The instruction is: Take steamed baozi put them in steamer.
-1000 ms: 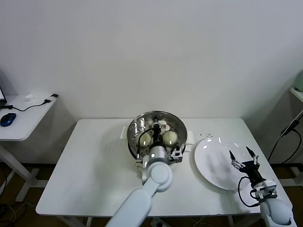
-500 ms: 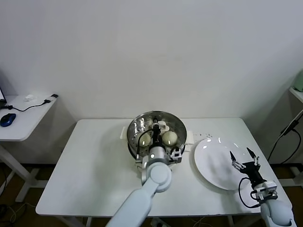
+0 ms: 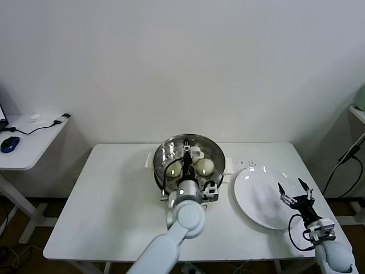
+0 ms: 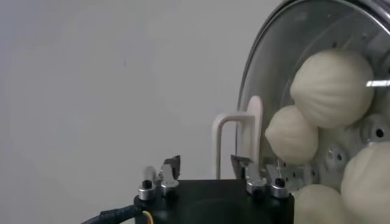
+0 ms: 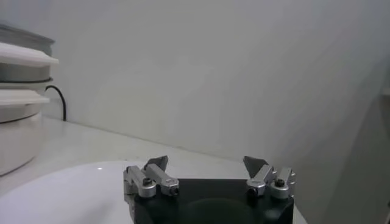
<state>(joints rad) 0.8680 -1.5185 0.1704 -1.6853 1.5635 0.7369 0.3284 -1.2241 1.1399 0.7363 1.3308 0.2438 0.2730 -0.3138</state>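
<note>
The white table (image 3: 114, 194) carries the steamer (image 3: 165, 153) near its middle and a white plate (image 3: 256, 197) to the right. The left arm reaches over the steamer to the lid's handle; its left gripper (image 4: 206, 164) stands with jaws parted, holding nothing, beside the handle. Four steamed baozi (image 4: 334, 86) lie inside the steamer, though the head view shows only two clearly. The right gripper (image 3: 293, 189) hovers over the plate's right edge, jaws spread wide and empty.

text: none legible | labels: none | brands: none | numbers: none
</note>
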